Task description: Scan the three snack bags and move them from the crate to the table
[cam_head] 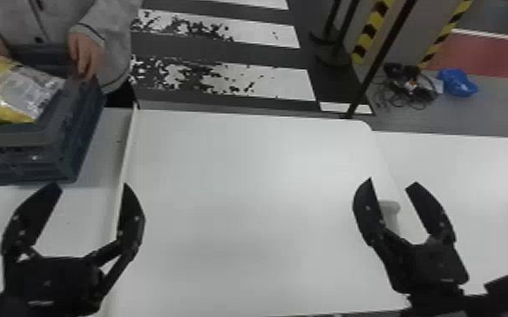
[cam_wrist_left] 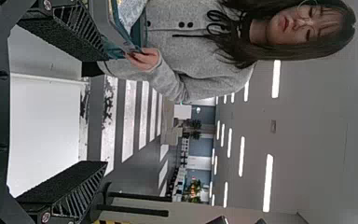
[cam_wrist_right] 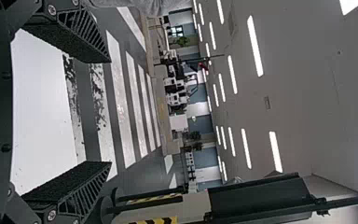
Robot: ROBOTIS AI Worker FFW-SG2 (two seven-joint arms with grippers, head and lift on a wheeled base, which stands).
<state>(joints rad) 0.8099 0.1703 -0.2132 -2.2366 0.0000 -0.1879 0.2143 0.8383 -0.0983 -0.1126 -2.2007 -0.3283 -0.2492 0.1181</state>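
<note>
1. A glossy yellow-and-silver snack bag (cam_head: pixel 17 90) lies atop the blue-grey plastic crate (cam_head: pixel 86 122), stopping short of its right rim.
2. A person's hand (cam_head: pixel 85 52) grips the crate's far right corner.
3. Right of the crate, beyond a raised white lip (cam_head: pixel 128 147), the broad white worktop (cam_head: pixel 244 189) spreads.
4. Nearer than the crate, the left gripper (cam_head: pixel 91 185) is released.
5. Well right of the crate, the right gripper (cam_head: pixel 391 181) is released, fingers spread.

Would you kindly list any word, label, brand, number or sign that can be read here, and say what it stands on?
No text can be read.
Shiny yellow and silver snack bag in the grey-blue plastic crate: any print is too indistinct to read.
Black two-fingered left gripper and right gripper: pale marks on their bodies, too small to read.
</note>
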